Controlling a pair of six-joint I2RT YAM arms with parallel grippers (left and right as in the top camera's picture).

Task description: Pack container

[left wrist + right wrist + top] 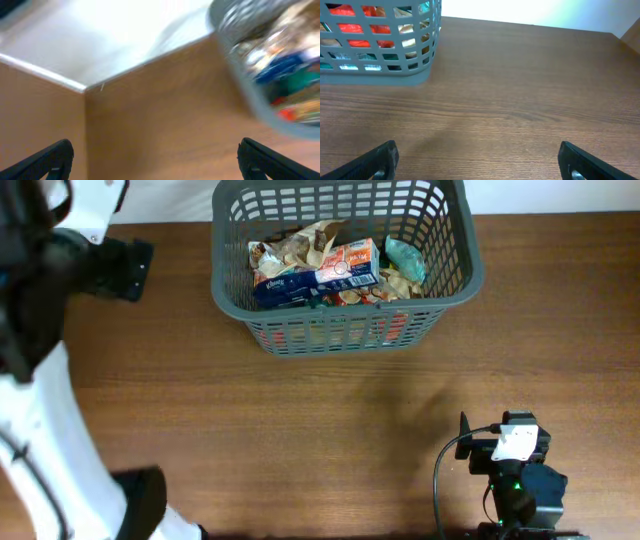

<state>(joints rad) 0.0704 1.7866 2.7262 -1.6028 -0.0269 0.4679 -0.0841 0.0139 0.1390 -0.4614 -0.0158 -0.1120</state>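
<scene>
The dark grey slotted basket (345,332) stands at the far middle of the table. It holds several packets: a blue tissue pack (285,286), an orange and white packet (347,265), a teal packet (405,253) and beige wrappers (300,245). My left gripper (135,268) is at the far left, apart from the basket. In the blurred left wrist view (155,162) it is open and empty, with the basket (250,95) at upper right. My right gripper (518,425) is near the front right, open and empty (477,160). From there the basket (380,75) is far to its upper left.
The wooden table's far edge and a corner (85,90) meet a white wall behind. A black cable (445,470) loops beside the right arm. The left arm's white and black body (40,430) covers the table's left side.
</scene>
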